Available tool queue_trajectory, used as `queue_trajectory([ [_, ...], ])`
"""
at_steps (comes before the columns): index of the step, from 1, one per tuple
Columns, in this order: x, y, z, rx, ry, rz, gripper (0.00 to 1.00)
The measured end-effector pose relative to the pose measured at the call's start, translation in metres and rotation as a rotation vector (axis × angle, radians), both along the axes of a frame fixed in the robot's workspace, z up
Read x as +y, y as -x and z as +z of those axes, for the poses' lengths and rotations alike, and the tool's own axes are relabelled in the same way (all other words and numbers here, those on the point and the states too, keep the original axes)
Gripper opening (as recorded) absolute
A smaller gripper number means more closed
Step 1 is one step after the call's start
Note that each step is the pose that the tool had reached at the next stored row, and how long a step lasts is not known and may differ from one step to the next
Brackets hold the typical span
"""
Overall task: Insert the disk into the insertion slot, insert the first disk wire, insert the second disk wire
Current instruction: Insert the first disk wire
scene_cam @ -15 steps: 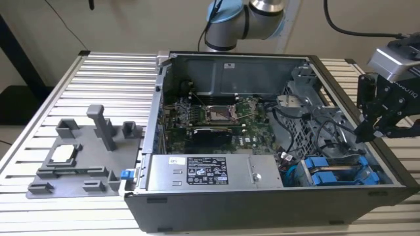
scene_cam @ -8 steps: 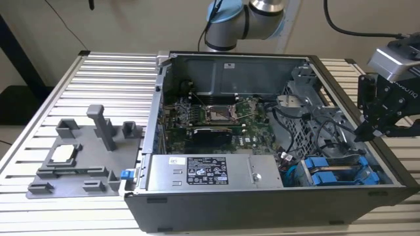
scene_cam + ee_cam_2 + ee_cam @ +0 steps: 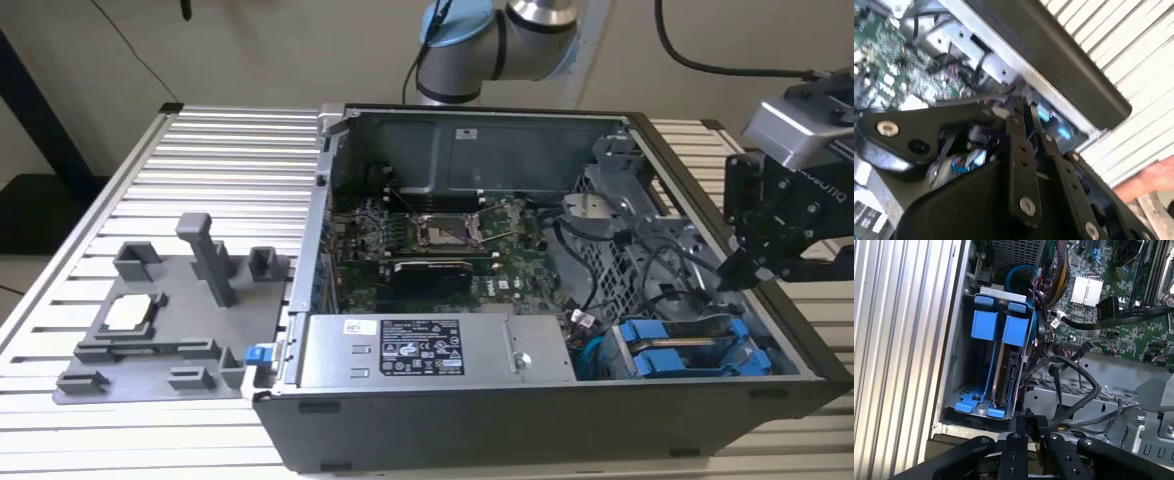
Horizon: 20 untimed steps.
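Narrowed almost to closing, the gripper (image 3: 1035, 422) hangs just above the tangle of black wires (image 3: 1079, 375) beside the drive bays, its fingertips (image 3: 1028, 421) drawn close with only a slim dark gap between them; one wire runs right up to the tips, but whether it is pinched there I cannot tell. In the exterior view the gripper (image 3: 738, 275) sits over the edge of the open computer case (image 3: 534, 420) on that view's right. The disk (image 3: 1006, 372) stands in its blue carrier inside the insertion slot (image 3: 996, 290), next to a second blue carrier (image 3: 985, 322), so seating looks done and the work in hand appears to be the first wire. To do that well, the connector should meet the disk's exposed edge square and keyed the right way, pushed straight along the disk and not at an angle. The loops of wire are crowded and springy, so the chosen one needs slack and a path clear of its neighbours. Light pressure should be enough, since forcing could shift the carrier
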State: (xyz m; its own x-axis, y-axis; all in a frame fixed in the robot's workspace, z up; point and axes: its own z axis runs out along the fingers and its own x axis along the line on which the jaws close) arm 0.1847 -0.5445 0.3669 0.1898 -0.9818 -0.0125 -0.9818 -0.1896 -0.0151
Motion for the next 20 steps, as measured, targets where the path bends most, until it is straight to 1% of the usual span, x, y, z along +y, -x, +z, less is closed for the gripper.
queue_trajectory([
  [4, -0.0070, 0.0072, 0.0000, -0.0025, -0.0020, 0.000, 0.19],
  [8, -0.0133, 0.0145, -0.0001, -0.0066, -0.0025, 0.000, 0.19],
  [14, -0.0201, 0.0267, -0.0008, -0.0185, -0.0027, 0.000, 0.19],
  [15, -0.0208, 0.0280, -0.0012, -0.0223, -0.0028, 0.000, 0.19],
  [17, -0.0209, 0.0290, -0.0021, -0.0410, -0.0038, 0.000, 0.19],
  [18, -0.0210, 0.0291, -0.0026, -0.0491, -0.0043, -0.001, 0.19],
  [19, -0.0210, 0.0293, -0.0034, -0.0528, -0.0043, -0.003, 0.19],
  [20, -0.0209, 0.0293, -0.0041, -0.0534, -0.0040, -0.009, 0.19],
])
